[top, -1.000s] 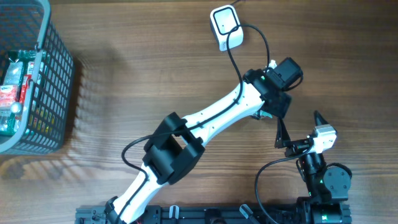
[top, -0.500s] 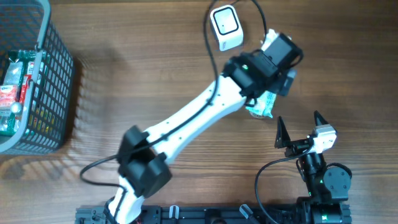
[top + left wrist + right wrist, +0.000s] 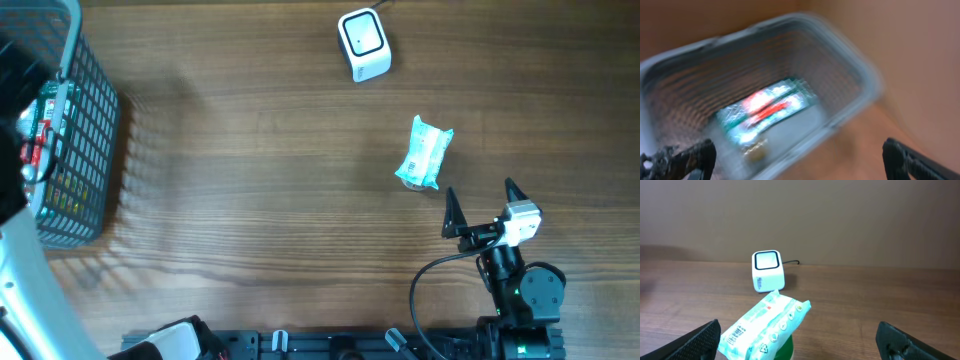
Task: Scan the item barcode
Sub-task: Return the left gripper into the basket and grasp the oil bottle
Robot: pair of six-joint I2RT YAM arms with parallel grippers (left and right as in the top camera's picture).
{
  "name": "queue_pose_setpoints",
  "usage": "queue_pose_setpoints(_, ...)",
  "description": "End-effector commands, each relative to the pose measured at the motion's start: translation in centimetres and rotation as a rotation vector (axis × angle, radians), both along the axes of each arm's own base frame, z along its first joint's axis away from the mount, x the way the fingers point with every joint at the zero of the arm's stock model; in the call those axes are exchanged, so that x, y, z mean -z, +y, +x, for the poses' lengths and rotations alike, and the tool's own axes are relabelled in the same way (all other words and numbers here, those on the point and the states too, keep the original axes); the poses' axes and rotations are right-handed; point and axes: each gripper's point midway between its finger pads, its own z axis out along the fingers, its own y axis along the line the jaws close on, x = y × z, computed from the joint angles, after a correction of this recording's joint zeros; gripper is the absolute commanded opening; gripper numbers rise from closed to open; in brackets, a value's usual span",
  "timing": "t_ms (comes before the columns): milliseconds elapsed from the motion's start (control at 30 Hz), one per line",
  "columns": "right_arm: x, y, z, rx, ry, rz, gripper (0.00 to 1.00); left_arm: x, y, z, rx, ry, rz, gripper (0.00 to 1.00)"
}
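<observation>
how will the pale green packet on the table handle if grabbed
The packet looks like soft film with crimped ends, so it probably squashes when pinched. Its glossy wrap may slip. Propped on a round container, it should slide, not roll.

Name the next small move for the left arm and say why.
Probably lower the left gripper toward the red-and-green packet in the basket: its fingers stand open above it, empty, while the pale green packet lies loose on a round container, between the scanner and the open right gripper.

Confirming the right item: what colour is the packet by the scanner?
Light green and white packet, best in the right wrist view.
</observation>
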Motion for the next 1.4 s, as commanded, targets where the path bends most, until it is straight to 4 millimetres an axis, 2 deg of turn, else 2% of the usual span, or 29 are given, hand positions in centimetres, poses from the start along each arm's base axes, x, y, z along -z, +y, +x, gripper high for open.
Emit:
queue_pose_setpoints(0,-0.2,-0.1,0.0,0.007,-0.008,-0.001,1.0,3.1,5.2,-5.0,-0.318,0.003,-0.146,1.0)
queue_pose_setpoints(33,-0.2,-0.1,0.0,0.007,-0.008,-0.001,1.0,4.2,6.5,-6.5,-0.408,0.016,-0.186,1.0)
queue_pose_setpoints(133,-0.2,-0.1,0.0,0.007,-0.008,-0.001,1.0,4.9,7.5,-7.2,-0.448,0.041,-0.198,1.0)
queue_pose_setpoints(733,-0.2,-0.1,0.0,0.007,-0.008,-0.002,1.0,4.6,7.8,-6.9,-0.447,0.024,-0.186,1.0)
queue_pose_setpoints(800,-0.2,-0.1,0.0,0.007,-0.008,-0.001,1.0,3.6,8.4,-6.1,-0.308,0.121,-0.066,1.0)
queue_pose_setpoints(900,-0.2,-0.1,0.0,0.007,-0.008,-0.002,1.0,3.3,8.3,-5.0,-0.041,0.333,0.106,1.0)
queue_pose_setpoints(933,-0.2,-0.1,0.0,0.007,-0.008,-0.001,0.99,3.9,7.4,-4.0,0.142,0.431,0.159,1.0)
queue_pose_setpoints(967,-0.2,-0.1,0.0,0.007,-0.008,-0.001,1.0,4.5,6.7,-3.6,0.243,0.48,0.178,1.0)
queue_pose_setpoints(1067,-0.2,-0.1,0.0,0.007,-0.008,-0.001,1.0,6.3,6.1,-2.8,0.418,0.576,0.191,1.0)
queue_pose_setpoints(1100,-0.2,-0.1,0.0,0.007,-0.008,-0.001,1.0,7.5,5.8,-2.2,0.508,0.585,0.16,1.0)
queue_pose_setpoints(1233,-0.2,-0.1,0.0,0.007,-0.008,-0.001,1.0,10.5,7.1,-1.6,0.67,0.546,0.062,1.0)
queue_pose_setpoints(1300,-0.2,-0.1,0.0,0.007,-0.008,-0.001,1.0,11.5,8.4,-2.1,0.653,0.559,0.025,1.0)
queue_pose_setpoints(1367,-0.2,-0.1,0.0,0.007,-0.008,-0.001,1.0,13.6,8.6,-2.7,0.748,0.588,-0.03,1.0)
